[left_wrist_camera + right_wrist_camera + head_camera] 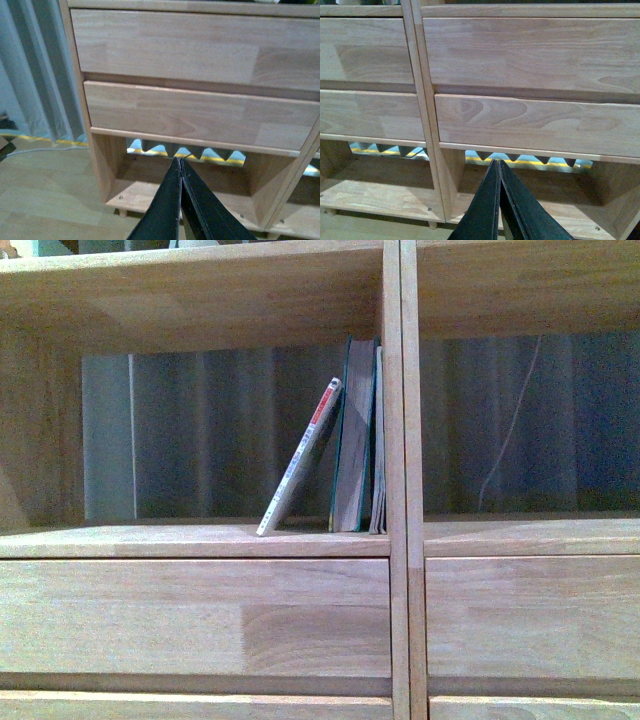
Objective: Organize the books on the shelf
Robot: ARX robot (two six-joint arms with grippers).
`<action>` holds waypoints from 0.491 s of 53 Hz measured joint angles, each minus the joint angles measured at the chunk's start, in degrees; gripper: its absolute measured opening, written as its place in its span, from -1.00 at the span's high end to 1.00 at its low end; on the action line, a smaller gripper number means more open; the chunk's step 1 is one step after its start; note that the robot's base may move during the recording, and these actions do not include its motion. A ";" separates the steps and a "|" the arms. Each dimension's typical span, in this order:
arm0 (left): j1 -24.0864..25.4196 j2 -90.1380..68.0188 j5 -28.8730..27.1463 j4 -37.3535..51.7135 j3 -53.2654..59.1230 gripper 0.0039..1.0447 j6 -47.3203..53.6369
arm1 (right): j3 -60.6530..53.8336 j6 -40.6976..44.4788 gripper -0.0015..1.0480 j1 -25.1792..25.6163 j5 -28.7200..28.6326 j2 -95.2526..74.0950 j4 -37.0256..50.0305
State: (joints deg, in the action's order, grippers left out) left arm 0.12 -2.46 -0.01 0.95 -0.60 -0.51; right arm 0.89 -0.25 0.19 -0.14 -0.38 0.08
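Note:
In the front view three books stand in the shelf's [200,540] left compartment, against the central divider [402,440]. A thin white paperback [300,460] with a red-white spine leans to the right onto a thicker teal book [353,440]. A thin pale booklet [379,440] stands upright between the teal book and the divider. Neither arm shows in the front view. My left gripper [180,161] is shut and empty, low in front of the shelf's drawer fronts [200,110]. Shut and empty too, my right gripper [499,162] points at the shelf's bottom opening.
Two stacked drawer fronts [535,120] sit above an open bottom compartment [385,195] on short peg legs. Pale wood floor [40,190] and a grey curtain [35,75] lie beside the shelf's outer side. A thin cable [508,430] hangs behind the right compartment.

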 joint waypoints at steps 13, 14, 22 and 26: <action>-0.02 2.05 -0.02 -0.76 0.00 0.96 0.02 | 0.00 0.00 0.94 0.00 -0.02 0.02 -0.04; -0.02 2.08 -0.02 -0.76 0.00 0.96 0.02 | 0.00 0.00 0.94 0.00 -0.04 0.02 -0.02; -0.02 2.08 0.00 -0.79 0.00 0.71 0.02 | 0.00 0.07 0.85 0.00 -0.04 0.02 -0.04; -0.02 2.08 -0.02 -0.79 0.00 0.47 0.02 | 0.00 0.07 0.62 0.00 -0.04 0.02 -0.02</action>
State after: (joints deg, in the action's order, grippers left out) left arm 0.10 -0.38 -0.03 0.16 -0.60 -0.49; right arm 0.89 -0.19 0.19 -0.19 -0.36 0.05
